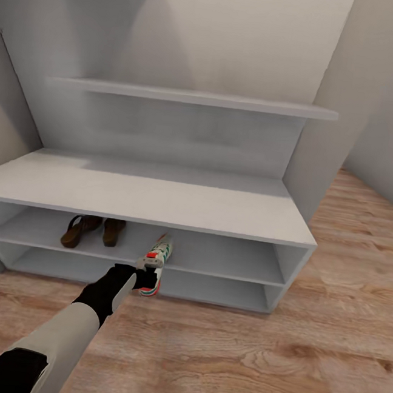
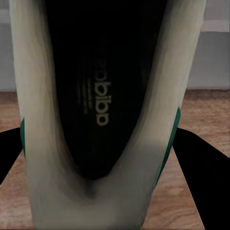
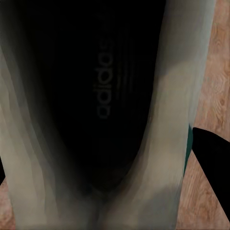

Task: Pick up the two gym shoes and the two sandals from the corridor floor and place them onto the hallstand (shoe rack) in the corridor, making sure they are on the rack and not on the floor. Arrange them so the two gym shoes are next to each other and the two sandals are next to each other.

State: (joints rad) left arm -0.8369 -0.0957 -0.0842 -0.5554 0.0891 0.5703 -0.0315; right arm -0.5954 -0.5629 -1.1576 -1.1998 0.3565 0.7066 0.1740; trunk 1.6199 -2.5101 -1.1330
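Observation:
My left gripper (image 1: 146, 274) is shut on a white gym shoe (image 1: 156, 259) with green stripes and a red heel. The shoe's toe points into the upper open tier of the white hallstand (image 1: 147, 200) and its heel hangs out over the front edge. In the left wrist view the same gym shoe (image 2: 100, 96) sits between the black fingers (image 2: 201, 167), its dark insole facing the camera. The two brown sandals (image 1: 79, 231) (image 1: 113, 231) lie side by side on that tier, to the left. In the right wrist view a second gym shoe (image 3: 105, 96) sits against a black finger (image 3: 211, 163).
Grey-white shelves (image 1: 195, 97) stand on the wall above the hallstand's flat top. Walls close in at the left and right of the unit. The wood-plank corridor floor (image 1: 263, 363) spreads in front and to the right. The lower tier (image 1: 210, 286) holds nothing.

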